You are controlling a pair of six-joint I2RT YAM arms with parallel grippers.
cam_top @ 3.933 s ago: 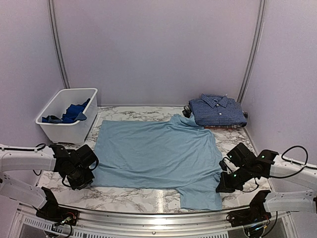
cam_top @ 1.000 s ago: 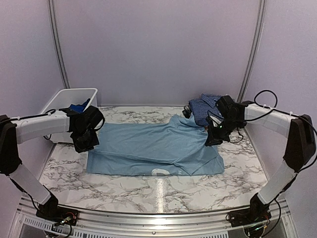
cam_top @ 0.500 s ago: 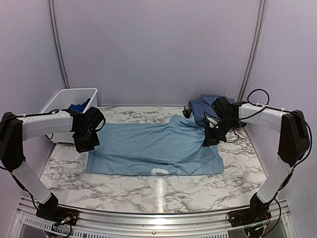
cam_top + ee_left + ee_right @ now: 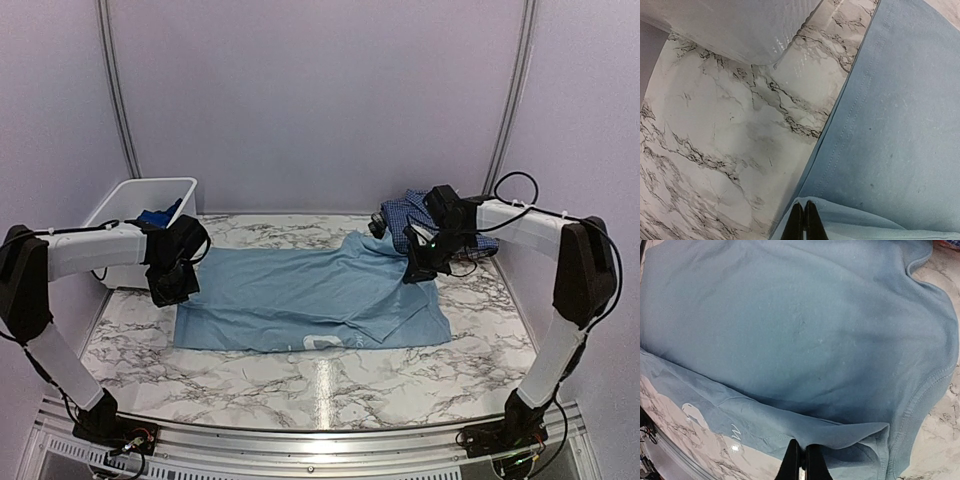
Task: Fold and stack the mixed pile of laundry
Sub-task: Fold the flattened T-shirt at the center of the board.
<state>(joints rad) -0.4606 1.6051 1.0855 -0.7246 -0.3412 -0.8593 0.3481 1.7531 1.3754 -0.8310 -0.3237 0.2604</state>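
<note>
One light blue T-shirt, one checked shirt in the table's far right corner. Both arms stretch out; left claw and right claw pinch the T-shirt's edges tight.

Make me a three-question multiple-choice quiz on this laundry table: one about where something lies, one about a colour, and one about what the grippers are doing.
1. Where is the solid royal blue garment?
A) in the white rectangular plastic bin
B) on the floor
C) hanging from a gripper

2. What colour is the folded button shirt at the far right?
A) plain red
B) navy small-check
C) green stripes

3. How are the left gripper and right gripper?
A) wide open in the air
B) shut on the bin's rim
C) shut on the plain light blue T-shirt

Answers:
A, the blue cloth shows above the bin's wall.
B, its checked collar shows in the top view.
C, each wrist view shows closed fingers pinching the T-shirt's edge.
</note>
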